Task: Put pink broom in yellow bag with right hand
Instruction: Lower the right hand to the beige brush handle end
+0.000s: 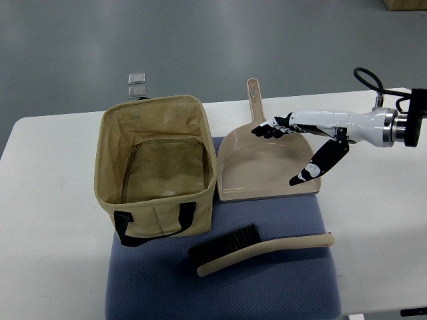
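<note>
A pale pink broom with black bristles lies on the blue mat near the front, handle pointing right. The yellow fabric bag stands open at the left, with nothing visible inside it. My right hand hovers over the pink dustpan, its fingers spread toward the dustpan's handle and its thumb hanging down over the pan. It holds nothing and is well above and behind the broom. The left arm does not show.
The white table carries the mat, bag and dustpan. The dustpan sits between the bag and my right arm. Two small clear squares lie on the grey floor beyond the table.
</note>
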Action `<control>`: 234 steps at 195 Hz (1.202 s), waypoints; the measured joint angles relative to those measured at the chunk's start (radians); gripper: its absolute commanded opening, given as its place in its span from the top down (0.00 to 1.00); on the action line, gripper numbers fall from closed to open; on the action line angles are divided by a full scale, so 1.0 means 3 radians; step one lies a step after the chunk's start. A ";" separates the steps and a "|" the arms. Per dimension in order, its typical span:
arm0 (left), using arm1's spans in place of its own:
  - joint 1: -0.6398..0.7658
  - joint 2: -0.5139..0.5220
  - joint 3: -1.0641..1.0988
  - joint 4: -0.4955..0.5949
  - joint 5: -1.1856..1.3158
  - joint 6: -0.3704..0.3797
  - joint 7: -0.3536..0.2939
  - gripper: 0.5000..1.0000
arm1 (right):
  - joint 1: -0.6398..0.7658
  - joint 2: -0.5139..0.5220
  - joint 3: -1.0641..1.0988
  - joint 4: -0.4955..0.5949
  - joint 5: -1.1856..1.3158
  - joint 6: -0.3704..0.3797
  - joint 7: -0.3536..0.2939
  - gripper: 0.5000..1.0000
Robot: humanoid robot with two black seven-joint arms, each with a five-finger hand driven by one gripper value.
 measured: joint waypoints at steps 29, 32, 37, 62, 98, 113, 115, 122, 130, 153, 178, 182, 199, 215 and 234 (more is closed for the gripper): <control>0.0009 0.0000 -0.0001 0.0001 0.0000 0.0000 -0.0005 0.00 | -0.0239 -0.0014 -0.0001 0.0085 -0.0010 -0.0028 -0.0061 0.15; 0.0011 0.0000 -0.0001 0.0001 0.0000 0.0000 -0.0005 0.00 | -0.0271 -0.0014 -0.0001 0.0092 -0.0019 -0.0031 -0.0069 0.15; 0.0015 0.0000 0.0000 0.0001 0.0000 0.0000 -0.0005 0.00 | -0.0317 -0.0012 -0.0001 0.0100 -0.0037 -0.0039 -0.0078 0.15; 0.0022 0.0000 0.0001 0.0001 0.0000 0.0000 -0.0005 0.00 | -0.0543 0.0066 -0.0004 0.0112 -0.0218 -0.0163 -0.0088 0.15; 0.0025 0.0000 0.0001 0.0001 0.0000 0.0003 -0.0004 0.00 | -0.0883 0.0167 -0.0007 0.0113 -0.0630 -0.0245 -0.0090 0.16; 0.0026 0.0000 0.0001 0.0001 0.0000 0.0008 -0.0002 0.00 | -0.0984 0.0206 -0.0006 0.0113 -0.0784 -0.0291 -0.0090 0.17; 0.0026 0.0000 0.0001 0.0001 0.0000 0.0009 -0.0001 0.00 | -0.0994 0.0209 -0.0006 0.0113 -0.0801 -0.0296 -0.0090 0.17; 0.0026 0.0000 0.0002 0.0002 0.0000 0.0010 -0.0001 0.00 | -0.1022 0.0218 -0.0006 0.0113 -0.0854 -0.0314 -0.0090 0.17; 0.0026 0.0000 0.0003 0.0003 0.0000 0.0010 -0.0001 0.00 | -0.1050 0.0222 -0.0005 0.0111 -0.0904 -0.0331 -0.0090 0.17; 0.0026 0.0000 0.0008 0.0002 0.0000 0.0011 -0.0001 0.00 | -0.1112 0.0223 -0.0002 0.0104 -0.1013 -0.0370 -0.0090 0.18; 0.0026 0.0000 0.0010 0.0001 0.0000 0.0011 -0.0001 0.00 | -0.1175 0.0220 -0.0001 0.0091 -0.1147 -0.0386 -0.0095 0.19; 0.0026 0.0000 0.0010 0.0001 0.0000 0.0011 -0.0001 0.00 | -0.1186 0.0219 -0.0001 0.0090 -0.1175 -0.0388 -0.0095 0.20; 0.0026 0.0000 0.0009 0.0000 0.0000 0.0011 -0.0001 0.00 | -0.1224 0.0219 -0.0001 0.0088 -0.1287 -0.0412 -0.0097 0.26; 0.0026 0.0000 0.0007 0.0000 0.0000 0.0011 0.0000 0.00 | -0.1247 0.0218 -0.0001 0.0085 -0.1348 -0.0432 -0.0099 0.30; 0.0026 0.0000 0.0007 0.0000 0.0000 0.0009 0.0000 0.00 | -0.1265 0.0213 -0.0001 0.0083 -0.1387 -0.0440 -0.0100 0.33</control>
